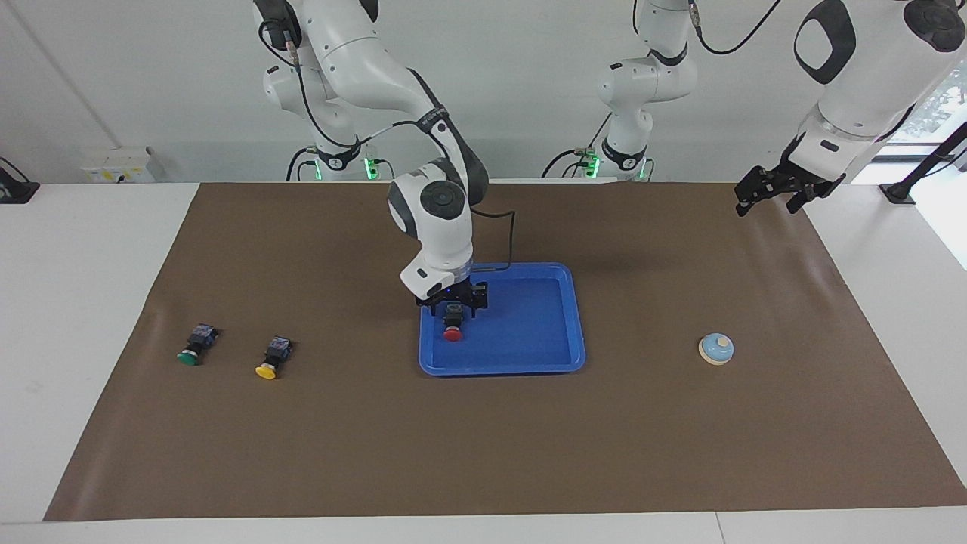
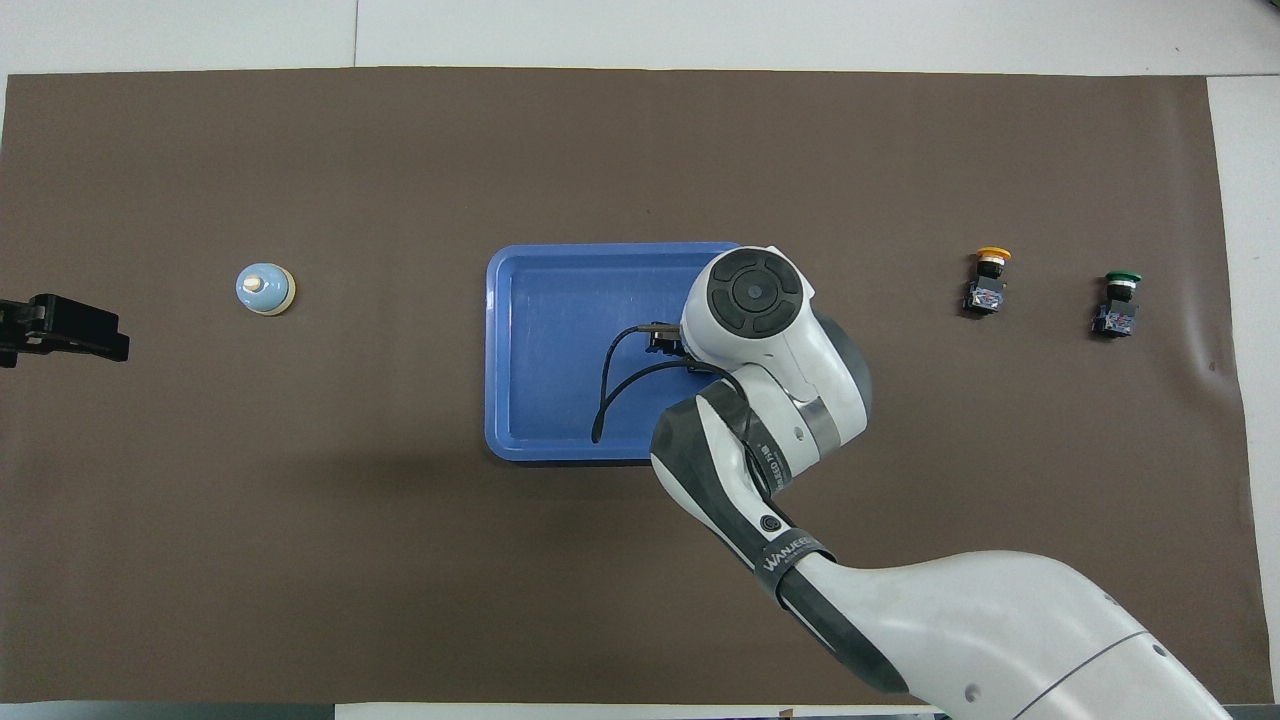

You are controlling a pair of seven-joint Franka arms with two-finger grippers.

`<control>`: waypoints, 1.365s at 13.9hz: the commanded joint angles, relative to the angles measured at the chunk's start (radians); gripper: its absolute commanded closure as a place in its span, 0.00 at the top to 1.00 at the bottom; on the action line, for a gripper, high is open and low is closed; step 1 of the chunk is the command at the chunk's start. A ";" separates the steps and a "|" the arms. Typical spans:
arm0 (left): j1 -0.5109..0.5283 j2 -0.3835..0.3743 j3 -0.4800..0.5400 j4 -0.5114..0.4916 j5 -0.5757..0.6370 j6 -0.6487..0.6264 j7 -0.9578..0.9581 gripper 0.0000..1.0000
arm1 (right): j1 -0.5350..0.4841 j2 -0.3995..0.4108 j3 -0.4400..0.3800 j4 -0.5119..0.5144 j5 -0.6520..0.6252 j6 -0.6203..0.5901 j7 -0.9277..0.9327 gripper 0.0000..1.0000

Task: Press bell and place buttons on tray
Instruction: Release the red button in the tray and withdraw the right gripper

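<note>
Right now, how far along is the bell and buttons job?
Done: the red button lies in the blue tray. In hand: the right gripper sits directly over it, open. Left: the yellow button and green button lie on the mat. Whether the bell was pressed cannot be told. The left gripper waits.

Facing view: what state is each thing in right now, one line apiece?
red button: lying in the tray, under the right gripper.
yellow button: lying on the mat, outside the tray.
green button: lying on the mat, outside the tray.
tray: flat on the mat, holds only the red button.
bell: upright on the mat, untouched.
right gripper: over the red button.
left gripper: open, waiting, raised.
</note>
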 commanded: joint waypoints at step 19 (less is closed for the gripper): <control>0.009 -0.015 -0.004 -0.009 -0.009 -0.002 -0.002 1.00 | -0.543 -0.014 0.000 -0.086 -0.046 0.148 -0.394 1.00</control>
